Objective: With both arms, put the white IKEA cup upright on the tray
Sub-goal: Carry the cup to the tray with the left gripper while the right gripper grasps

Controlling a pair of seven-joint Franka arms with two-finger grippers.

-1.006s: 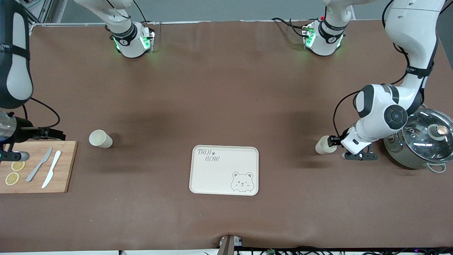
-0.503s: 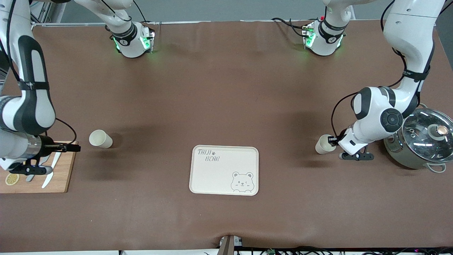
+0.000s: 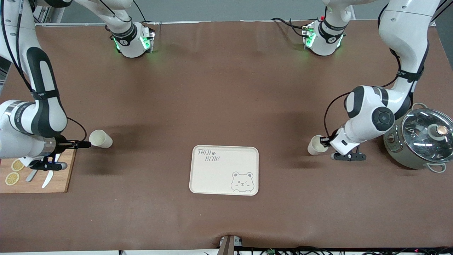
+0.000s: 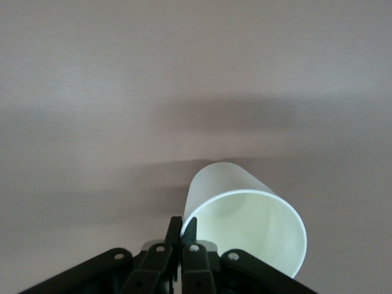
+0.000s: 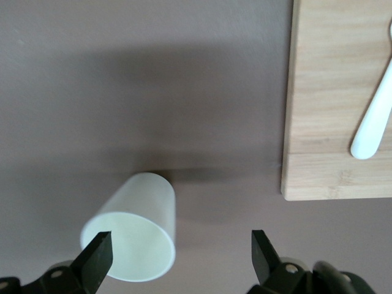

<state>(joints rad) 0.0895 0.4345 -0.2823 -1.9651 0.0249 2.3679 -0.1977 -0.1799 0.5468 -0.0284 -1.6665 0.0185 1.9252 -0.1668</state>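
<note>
- Tabletop: brown, with both arm bases along its far edge; the task looks barely past its opening, since neither cup is on the tray.
- Left arm: folded low toward its own end of the tabletop, beside a glass-lidded pot, gripper pointing down at cup height.
- Right arm: bent down toward its own end, gripper pointing mostly down, partly over the wooden cutting board.
- Tray: cream, "TAIJI BEAR" lettering and a bear face, bare, midway between the two cups and nearer the front camera than both.
- Cup by the left arm: white, standing upright; the left wrist view shows its mouth facing the camera. It needs carrying to the tray.
- Cup by the right arm: white, also standing upright, just beside the board, not gripped.
- Left gripper: fingers pressed together on that cup's rim, pinching it.
- Right gripper: fingers spread wide, one over the cup's mouth, the other well off to the side; closing is the next job.
</note>
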